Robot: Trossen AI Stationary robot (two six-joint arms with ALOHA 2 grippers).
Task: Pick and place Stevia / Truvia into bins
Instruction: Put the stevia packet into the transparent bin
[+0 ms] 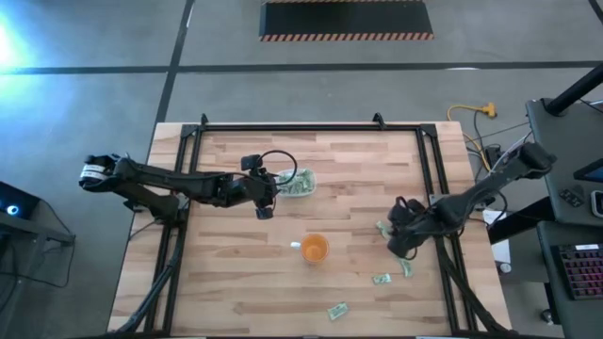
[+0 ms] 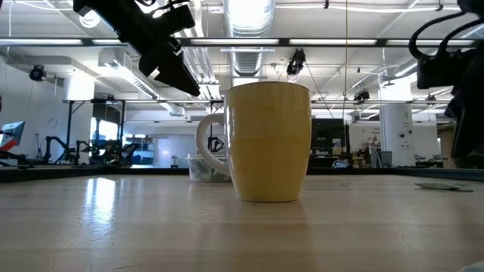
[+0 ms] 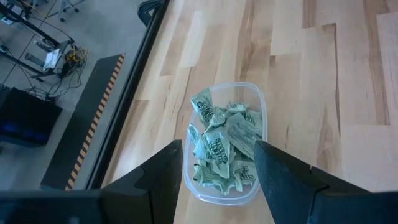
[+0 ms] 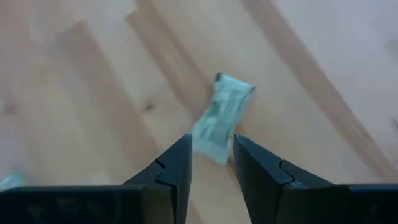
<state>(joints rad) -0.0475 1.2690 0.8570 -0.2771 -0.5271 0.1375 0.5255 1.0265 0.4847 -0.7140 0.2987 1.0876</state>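
The left gripper (image 3: 217, 171) hangs half open and empty above the small clear plastic tub (image 3: 252, 99), which holds a heap of crumpled pale green and white sachets (image 3: 224, 146); their print is too small to read. The right gripper (image 4: 212, 155), slightly parted, holds nothing; its tips straddle one loose green sachet (image 4: 221, 118) on the wooden table (image 1: 358, 169). The orange cup (image 1: 314, 249) stands mid-table.

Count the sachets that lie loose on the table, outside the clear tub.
4: one and another beside the right tool, one right of the orange cup, one at the near edge. More may be hidden.
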